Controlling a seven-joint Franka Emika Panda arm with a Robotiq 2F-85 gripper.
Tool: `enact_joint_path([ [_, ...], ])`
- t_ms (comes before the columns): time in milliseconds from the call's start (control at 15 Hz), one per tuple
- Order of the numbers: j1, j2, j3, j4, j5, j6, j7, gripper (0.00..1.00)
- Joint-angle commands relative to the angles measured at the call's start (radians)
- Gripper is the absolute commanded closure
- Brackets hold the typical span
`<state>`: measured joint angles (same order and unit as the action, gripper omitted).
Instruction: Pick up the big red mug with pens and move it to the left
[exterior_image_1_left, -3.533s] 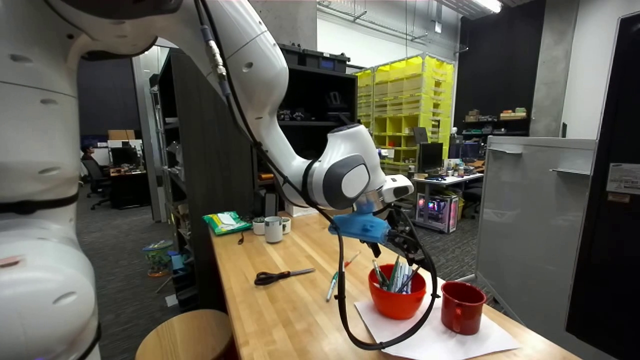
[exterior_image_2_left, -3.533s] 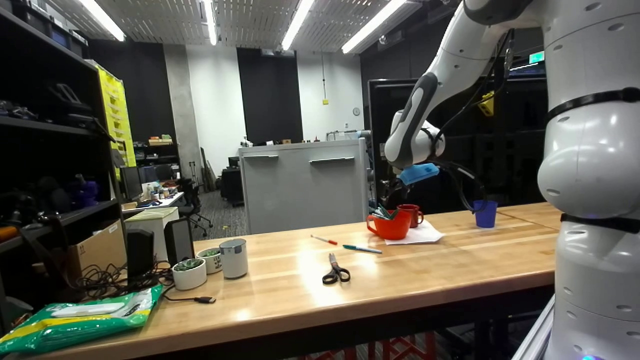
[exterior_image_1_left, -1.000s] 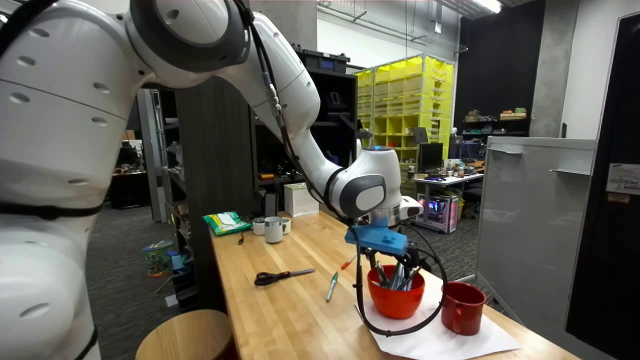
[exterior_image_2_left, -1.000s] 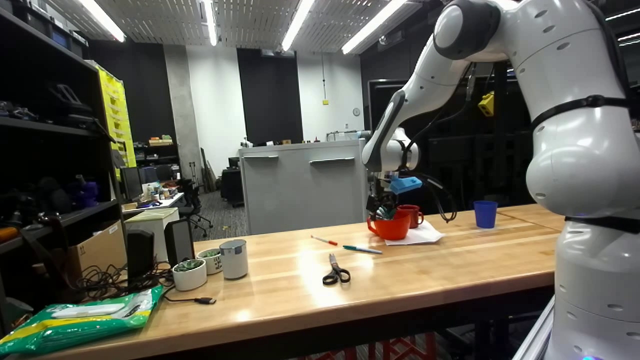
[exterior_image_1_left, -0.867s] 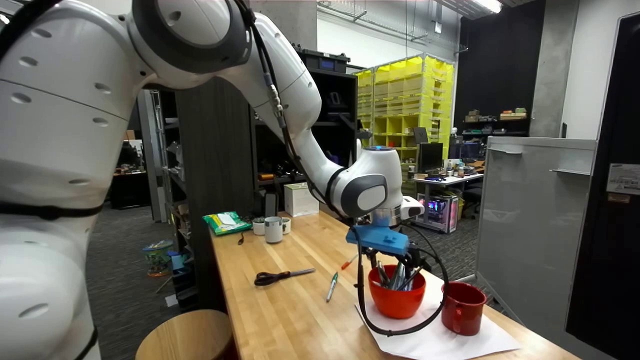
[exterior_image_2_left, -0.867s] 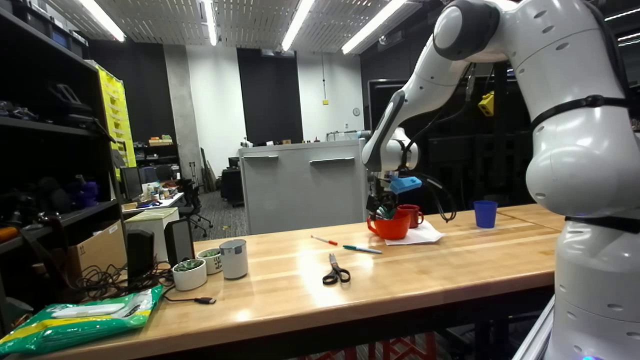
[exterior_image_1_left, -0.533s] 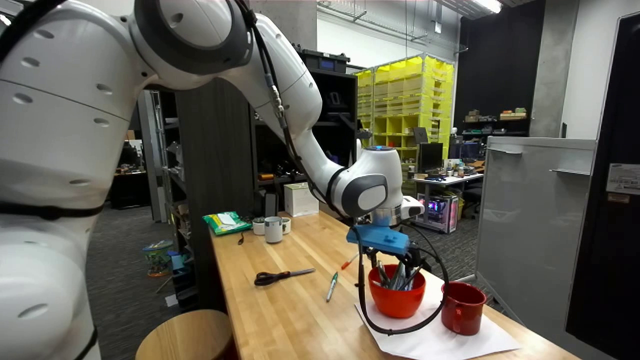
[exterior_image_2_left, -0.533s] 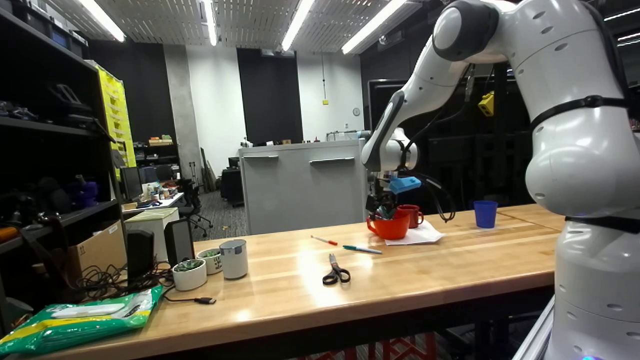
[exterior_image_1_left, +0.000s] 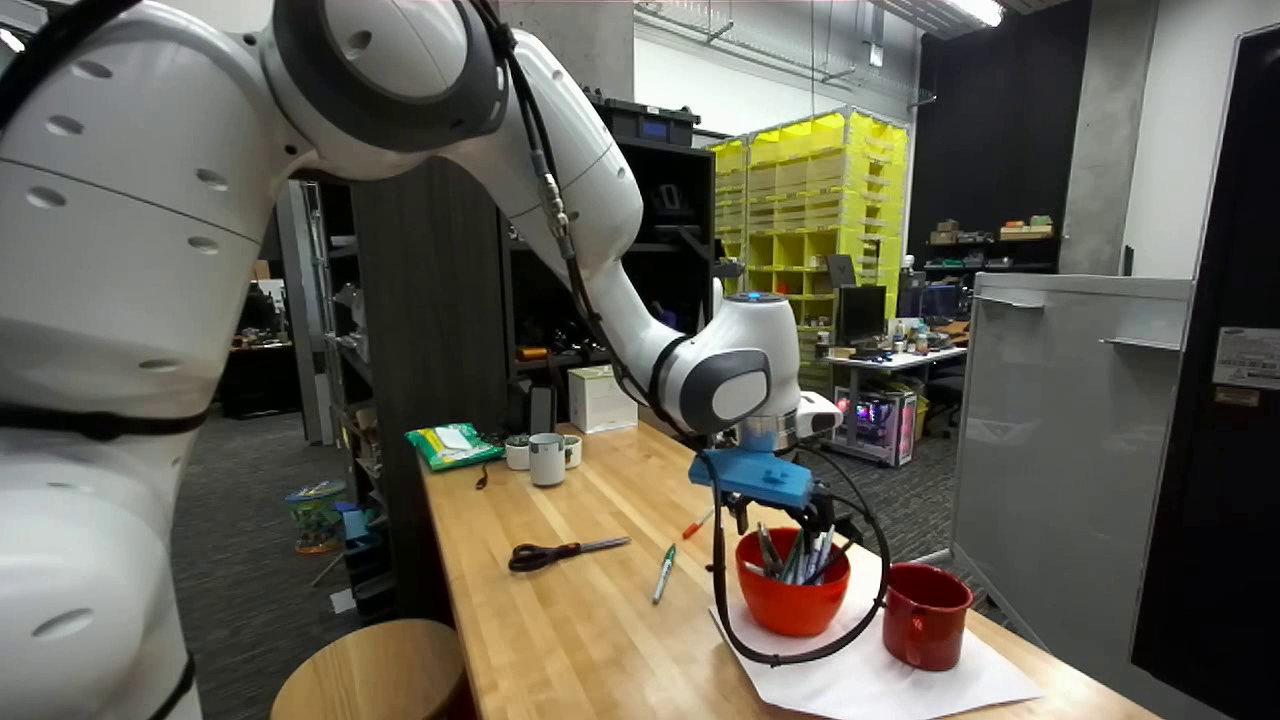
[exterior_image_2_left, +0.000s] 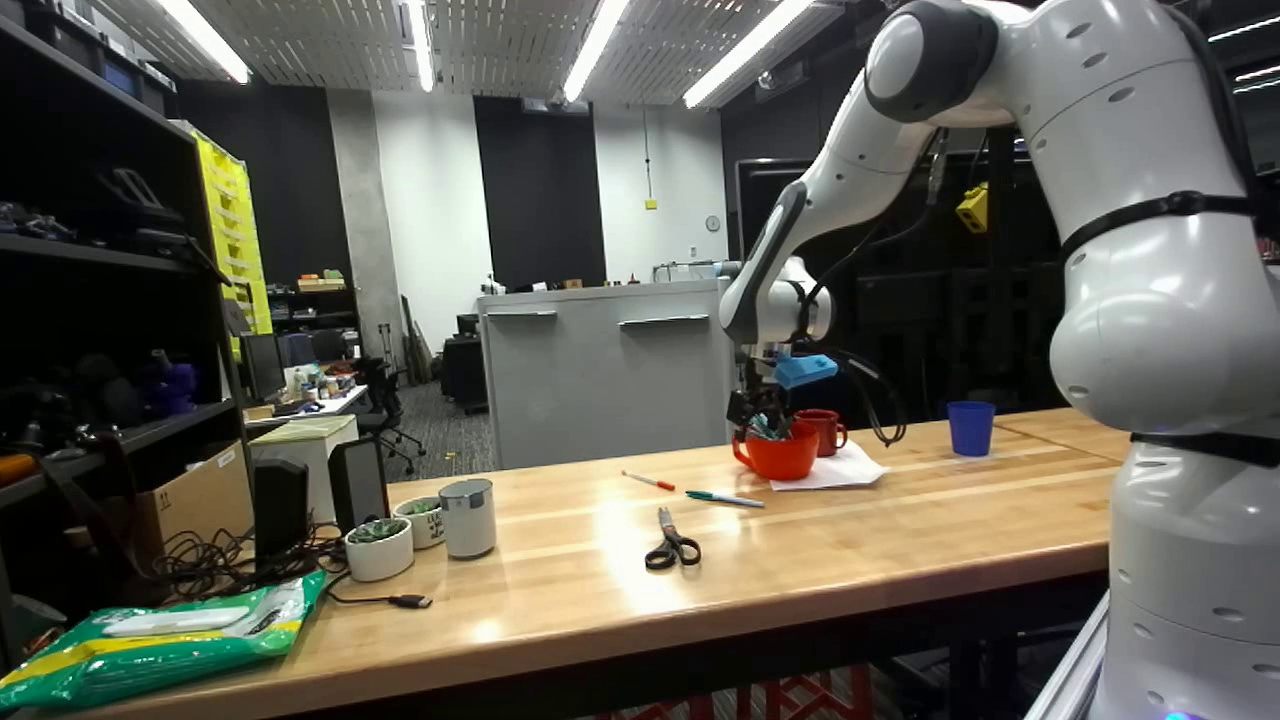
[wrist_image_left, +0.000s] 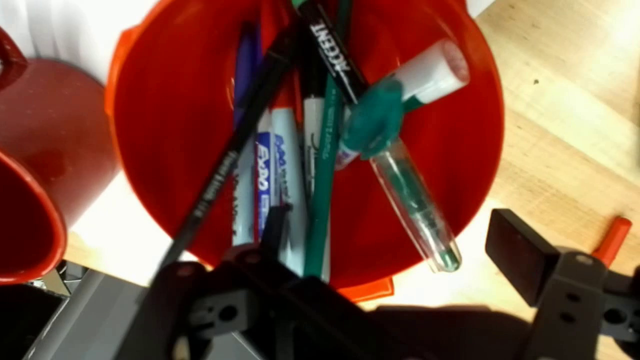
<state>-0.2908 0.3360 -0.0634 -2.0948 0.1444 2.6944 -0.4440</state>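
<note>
The big red mug is a wide orange-red bowl-shaped mug that holds several pens and markers. It stands upright on the table in both exterior views. In the wrist view the mug fills the middle, and its handle shows below the rim. My gripper is open, pointing down at the handle side of the mug. One finger overlaps the pens at the rim, and I cannot tell whether it touches them. The other finger is outside the mug, over the table. The gripper shows in both exterior views.
A smaller dark red mug stands close beside the big one, on white paper. A green marker, a red pen and scissors lie nearby. A grey cup and a blue cup stand farther off.
Over the seconds before, my gripper came down from a tilted pose above to the mug's handle side. In the last half second it shifted slightly and the pens leaned differently. The mug stayed put.
</note>
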Motion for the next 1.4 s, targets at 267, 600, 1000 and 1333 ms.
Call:
enact_joint_path([
  [267, -0.034, -0.029, 0.045, -0.018, 0.030, 0.006, -0.045, 0.00],
  [600, -0.044, -0.003, 0.050, -0.001, 0.031, -0.007, -0.052, 0.00],
  [1000, -0.044, 0.021, 0.045, 0.009, 0.018, -0.018, -0.041, 0.00],
  [1333, -0.044, 0.030, 0.044, 0.006, 0.011, -0.010, -0.038, 0.31],
])
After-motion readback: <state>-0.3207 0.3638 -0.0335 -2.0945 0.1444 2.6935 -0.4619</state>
